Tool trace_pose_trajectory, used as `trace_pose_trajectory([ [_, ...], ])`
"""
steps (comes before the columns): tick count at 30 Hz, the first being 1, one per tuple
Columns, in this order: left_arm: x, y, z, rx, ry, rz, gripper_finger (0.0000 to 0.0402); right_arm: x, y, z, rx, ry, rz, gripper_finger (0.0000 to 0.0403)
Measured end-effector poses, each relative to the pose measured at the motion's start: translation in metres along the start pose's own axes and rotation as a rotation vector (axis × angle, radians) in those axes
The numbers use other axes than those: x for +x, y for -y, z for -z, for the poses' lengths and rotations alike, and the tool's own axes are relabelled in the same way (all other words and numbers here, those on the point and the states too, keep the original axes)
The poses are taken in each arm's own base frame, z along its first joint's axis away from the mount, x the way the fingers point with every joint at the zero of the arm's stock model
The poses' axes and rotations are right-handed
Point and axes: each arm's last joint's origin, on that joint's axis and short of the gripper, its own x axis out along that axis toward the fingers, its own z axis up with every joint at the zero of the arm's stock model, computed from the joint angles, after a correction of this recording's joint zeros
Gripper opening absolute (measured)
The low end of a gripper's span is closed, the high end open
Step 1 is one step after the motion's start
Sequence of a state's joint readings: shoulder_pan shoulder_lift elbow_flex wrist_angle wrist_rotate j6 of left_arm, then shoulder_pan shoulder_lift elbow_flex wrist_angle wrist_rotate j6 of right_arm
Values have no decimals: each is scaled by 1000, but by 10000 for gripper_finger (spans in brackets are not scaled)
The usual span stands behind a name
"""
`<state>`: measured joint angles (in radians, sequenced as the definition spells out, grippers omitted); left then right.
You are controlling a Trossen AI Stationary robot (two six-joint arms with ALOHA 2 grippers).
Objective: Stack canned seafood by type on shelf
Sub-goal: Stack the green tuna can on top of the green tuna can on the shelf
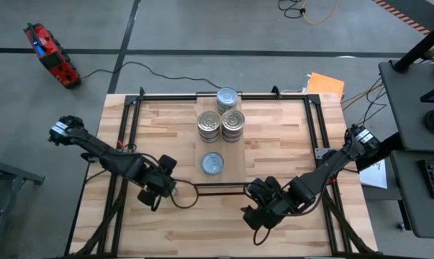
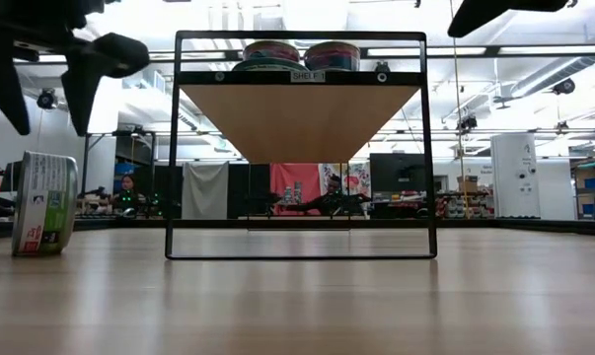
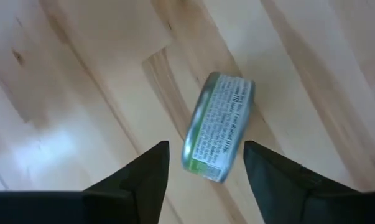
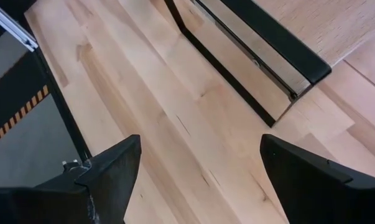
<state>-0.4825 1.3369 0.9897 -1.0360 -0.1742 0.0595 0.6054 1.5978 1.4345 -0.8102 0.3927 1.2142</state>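
Observation:
One tin (image 3: pixel 218 127) with a printed label and green band stands on its edge on the table. My open left gripper (image 3: pixel 206 146) hovers above it, a finger on either side, touching nothing. The low view shows that tin (image 2: pixel 42 204) on its rim below the left gripper (image 2: pixel 80 59). On the pale shelf (image 1: pixel 240 162) stand three stacks of tins (image 1: pixel 227 98), (image 1: pixel 209 126), (image 1: pixel 232 124) and a single pale-topped tin (image 1: pixel 212 164). My right gripper (image 4: pixel 199 140) is open over bare table near the shelf's front edge (image 4: pixel 262 43); in the high view the right gripper (image 1: pixel 263 208) is to the shelf's right front.
The shelf stands on a thin black frame (image 2: pixel 302 254) with open space beneath it. Black rails (image 1: pixel 130 137) run along the table's left and right sides. Bare wooden table lies in front of the shelf, between the two arms. An orange sheet (image 1: pixel 324 85) lies at the far right corner.

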Motion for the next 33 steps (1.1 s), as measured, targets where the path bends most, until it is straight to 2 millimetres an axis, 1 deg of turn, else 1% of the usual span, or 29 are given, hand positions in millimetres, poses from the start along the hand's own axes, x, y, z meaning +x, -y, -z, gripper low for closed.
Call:
trace_pose_trajectory([
  [4,3,-6,-1,7,18,-6,178,-1,0,2,-5,-3,2,322],
  [8,7,-11,0,-21,19,14,175,-1,0,3,-10,-7,6,315],
  [11,12,-12,2,-27,3,47,179,-2,1,5,-9,-13,17,310],
  [16,13,-12,2,-22,-1,49,193,-2,1,6,-6,-15,20,306],
  [23,13,-11,2,13,3,51,217,-2,2,6,-10,-18,33,321],
  [27,19,-9,4,26,13,94,219,-2,2,6,-7,-10,37,321],
  [33,24,-9,5,23,16,94,218,-2,3,6,0,-3,41,311],
])
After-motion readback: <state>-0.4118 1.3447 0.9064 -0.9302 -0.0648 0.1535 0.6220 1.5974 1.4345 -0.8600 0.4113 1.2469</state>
